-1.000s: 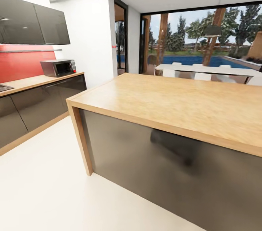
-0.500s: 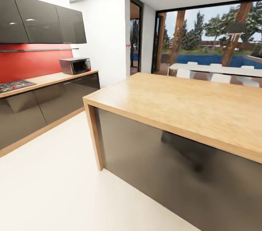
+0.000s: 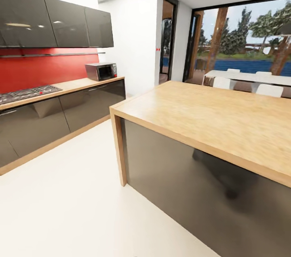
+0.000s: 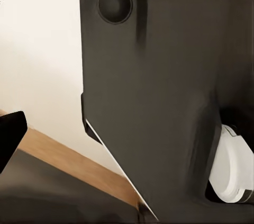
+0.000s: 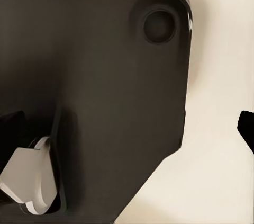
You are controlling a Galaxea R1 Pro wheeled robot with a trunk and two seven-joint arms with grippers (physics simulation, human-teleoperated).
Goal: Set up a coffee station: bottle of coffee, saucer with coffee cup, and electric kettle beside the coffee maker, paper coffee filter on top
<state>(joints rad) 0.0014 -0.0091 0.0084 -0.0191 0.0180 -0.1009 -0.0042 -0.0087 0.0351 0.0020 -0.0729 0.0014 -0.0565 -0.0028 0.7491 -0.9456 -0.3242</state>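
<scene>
A big wooden island [image 3: 210, 115] with dark sides stands close in front. Along the red wall [image 3: 36, 71] runs the long counter [image 3: 76, 83], with a microwave [image 3: 101, 71] and a stove top [image 3: 24, 93] on it. A thin dark shelf [image 3: 52, 54] hangs above, under dark cupboards [image 3: 56, 22]. The wrist views show dark robot parts and pale floor; I cannot tell how either end effector stands.
</scene>
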